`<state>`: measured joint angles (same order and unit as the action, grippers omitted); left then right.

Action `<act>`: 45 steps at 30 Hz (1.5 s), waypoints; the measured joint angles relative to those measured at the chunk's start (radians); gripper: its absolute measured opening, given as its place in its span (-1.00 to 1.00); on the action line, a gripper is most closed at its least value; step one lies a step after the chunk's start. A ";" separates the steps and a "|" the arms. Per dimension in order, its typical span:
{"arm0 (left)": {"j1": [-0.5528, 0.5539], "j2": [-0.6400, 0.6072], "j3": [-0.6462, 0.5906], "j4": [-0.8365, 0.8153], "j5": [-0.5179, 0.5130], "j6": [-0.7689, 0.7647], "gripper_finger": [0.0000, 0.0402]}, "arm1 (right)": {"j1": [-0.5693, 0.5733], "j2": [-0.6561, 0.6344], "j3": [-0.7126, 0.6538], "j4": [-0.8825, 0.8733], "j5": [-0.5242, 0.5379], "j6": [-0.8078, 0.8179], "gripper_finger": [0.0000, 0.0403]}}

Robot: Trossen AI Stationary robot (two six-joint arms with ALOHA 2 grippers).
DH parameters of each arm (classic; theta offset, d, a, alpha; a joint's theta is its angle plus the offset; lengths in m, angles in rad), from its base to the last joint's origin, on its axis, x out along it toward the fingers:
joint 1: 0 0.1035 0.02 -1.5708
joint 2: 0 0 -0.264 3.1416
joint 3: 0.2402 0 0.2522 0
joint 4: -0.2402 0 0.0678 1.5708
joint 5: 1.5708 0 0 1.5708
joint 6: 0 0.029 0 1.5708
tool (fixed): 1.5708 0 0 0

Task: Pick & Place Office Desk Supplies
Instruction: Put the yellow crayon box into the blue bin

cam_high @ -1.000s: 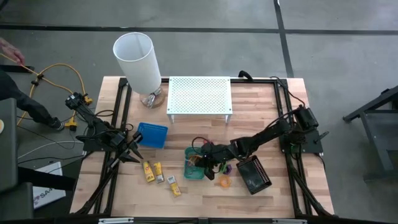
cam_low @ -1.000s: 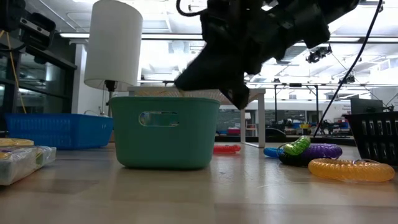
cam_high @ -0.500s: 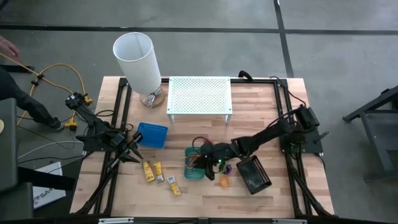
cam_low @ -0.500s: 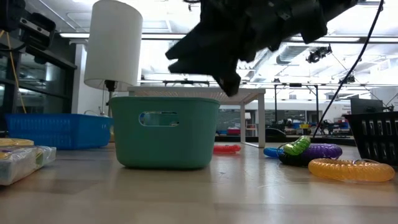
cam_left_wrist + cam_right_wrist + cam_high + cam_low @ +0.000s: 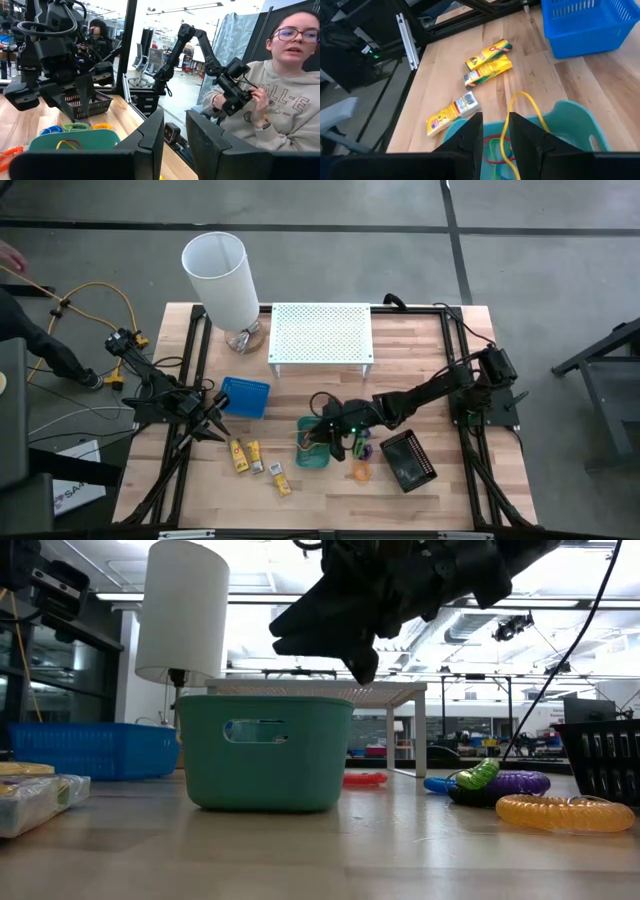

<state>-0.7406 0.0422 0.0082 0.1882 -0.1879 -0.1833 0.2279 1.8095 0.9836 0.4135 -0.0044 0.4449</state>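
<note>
**Right end effector parted above the green tray, rings lying inside**

The green tray (image 5: 313, 448) stands near the middle of the desk (image 5: 420, 350). The right wrist view shows a yellow ring (image 5: 522, 112) leaning over the tray's rim and a red ring (image 5: 492, 150) lying inside. The right end effector (image 5: 335, 435) hangs directly over the tray; its two fingers stand a little apart with nothing clamped between them. A second ago it sat lower over the green tray; it has since risen clear of its rim, as the low view shows, and its fingers have loosened.

Just beside the tray, on the right arm's side, lie a purple ring (image 5: 515, 783), a blue ring (image 5: 440, 783) and an orange ring (image 5: 565, 812), with another red ring (image 5: 365, 779) farther back. The black tray (image 5: 408, 460) sits tilted beyond them. On the other side, three yellow-and-white blocks (image 5: 255, 460) lie loose on the wood, and the blue tray (image 5: 245, 397) rests behind them.

The left end effector (image 5: 212, 423) waits beside the blue tray, its fingers slightly apart and empty, unchanged. The white lamp (image 5: 220, 280) and the perforated shelf (image 5: 321, 332) stand along the far edge. A person (image 5: 270, 90) holding a control handle sits beyond the desk.
</note>
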 joint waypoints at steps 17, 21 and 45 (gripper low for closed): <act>0.000 0.000 0.000 0.000 0.000 0.000 -0.61 | -0.060 -0.039 -0.001 -0.023 -0.073 -0.111 -0.64; 0.000 0.000 0.000 0.000 0.000 0.000 -0.61 | -0.068 -0.059 -0.001 -0.078 -0.081 -0.139 -0.66; 0.000 0.000 0.000 0.000 0.000 0.000 -0.61 | -0.069 -0.090 0.000 -0.149 -0.084 -0.259 -0.67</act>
<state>-0.7407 0.0422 0.0082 0.1879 -0.1879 -0.1833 0.1589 1.7199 0.9833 0.2647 -0.0879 0.1860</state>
